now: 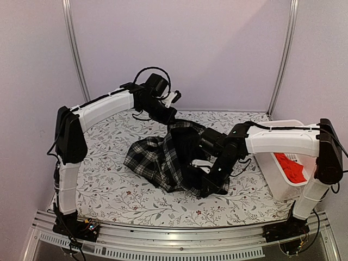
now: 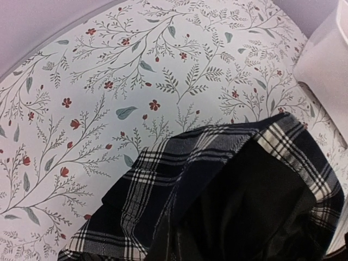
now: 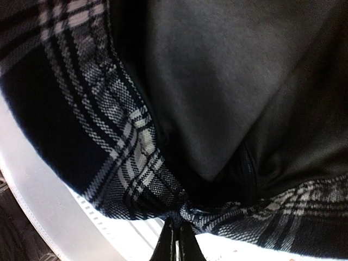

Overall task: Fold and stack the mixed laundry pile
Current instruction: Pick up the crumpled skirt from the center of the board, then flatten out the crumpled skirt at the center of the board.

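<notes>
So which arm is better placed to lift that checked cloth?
Probably right: the right gripper pinches the plaid garment at its hem. The left gripper is shut near the far edge, hold unclear.

The floral cover (image 2: 109, 109) takes up most of this view: pale cloth with grey-green sprigs and small red flowers, lying flat on the surface. Past one edge of the surface, a strip of lilac wall (image 2: 43, 22) shows. The plaid garment (image 2: 157, 179) lies bunched on the cover. Its black-and-white check is turned back, so plain dark cloth shows inside. Beyond it, a white basket (image 2: 326, 60) stands near the surface's edge, with only its wall visible.
</notes>
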